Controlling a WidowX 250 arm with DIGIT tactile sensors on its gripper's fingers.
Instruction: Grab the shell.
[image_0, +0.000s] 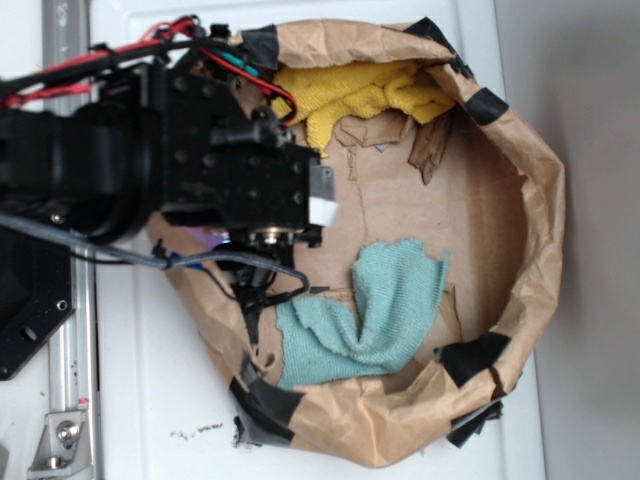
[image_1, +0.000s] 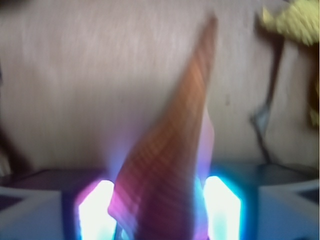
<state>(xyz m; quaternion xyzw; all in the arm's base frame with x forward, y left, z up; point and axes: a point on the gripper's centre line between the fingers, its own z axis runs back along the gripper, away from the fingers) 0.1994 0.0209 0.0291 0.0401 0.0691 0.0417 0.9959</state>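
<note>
In the wrist view the shell (image_1: 170, 150), tan-orange with fine brown ribs and a pale pink edge, stands between my glowing fingers (image_1: 95, 210). Its long point reaches up and away over the brown paper floor. My gripper (image_1: 159, 210) is shut on its wide end, and the picture is blurred. In the exterior view my gripper (image_0: 290, 225) hangs over the left part of the paper basin, and the black arm hides the shell there.
A crumpled brown paper basin (image_0: 540, 220) with black tape patches rings the work area. Inside lie a yellow cloth (image_0: 360, 95) at the back, a teal cloth (image_0: 385, 310) at the front, and torn, crumpled brown paper (image_0: 432, 150). Cables trail by the arm.
</note>
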